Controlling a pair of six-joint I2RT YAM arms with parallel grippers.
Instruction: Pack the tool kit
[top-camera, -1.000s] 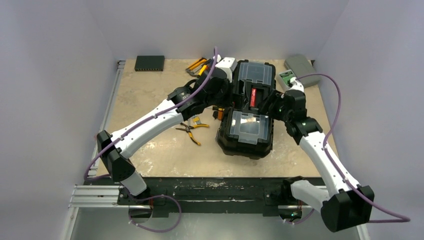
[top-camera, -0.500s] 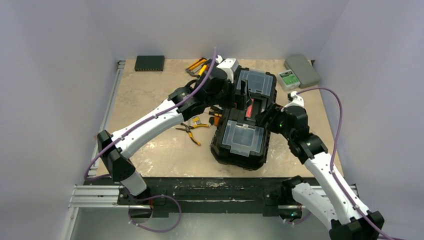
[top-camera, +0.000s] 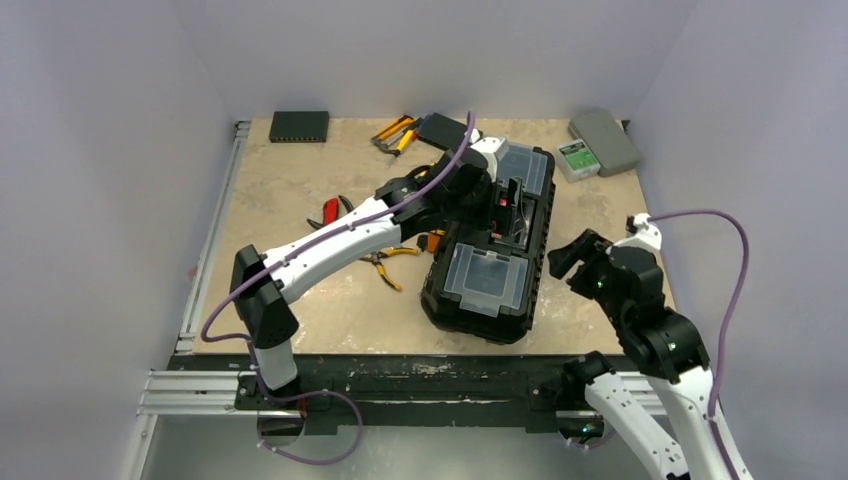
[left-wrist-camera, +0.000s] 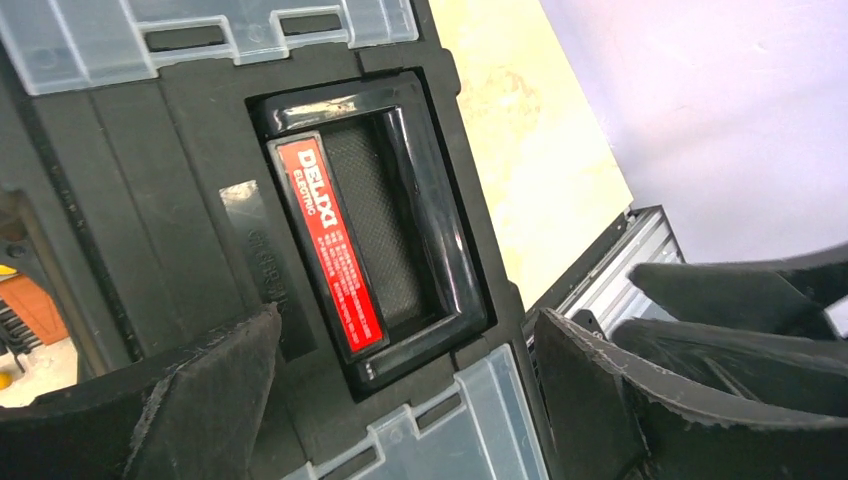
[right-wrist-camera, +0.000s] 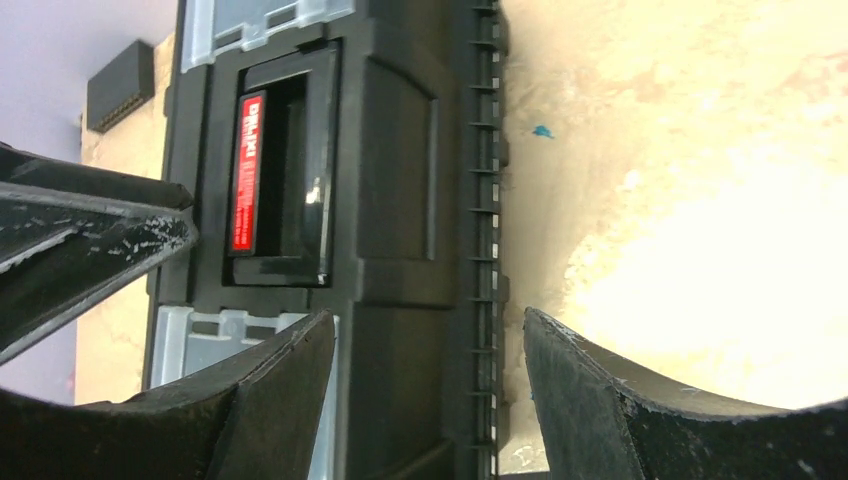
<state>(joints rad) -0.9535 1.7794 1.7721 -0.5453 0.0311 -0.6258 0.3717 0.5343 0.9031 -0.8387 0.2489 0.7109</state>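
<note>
Toolbox (top-camera: 487, 285) sits mid-surface (top-camera: 290, 190), slightly right of centre, skewed, lid down. We can't tell about the latches. We judge it stiff hard plastic, bulky, and probably heavy for one arm. Its smooth walls look slippery, so side squeezes seem poor. Best hold is the recessed lid handle (left-wrist-camera: 430, 240) with the red label. The clear lids (top-camera: 483, 268) look thin, so don't press there.

Yellow-black pliers (top-camera: 385, 262) lie just left of the box, and red-handled pliers (top-camera: 330, 211) are further left. Both are small, rigid metal. We'd pinch them across the handles, where the grip is less slippery.

Left arm is stretched far across and bent down over the box top. Left pincer (left-wrist-camera: 405, 320) is spread, holding nothing, and hovers above the handle, not touching it. Right arm is folded back near its base. Right pincer (right-wrist-camera: 428, 318) is also spread and empty. It sits right of the box, apart from it, pointing toward its side.
</note>
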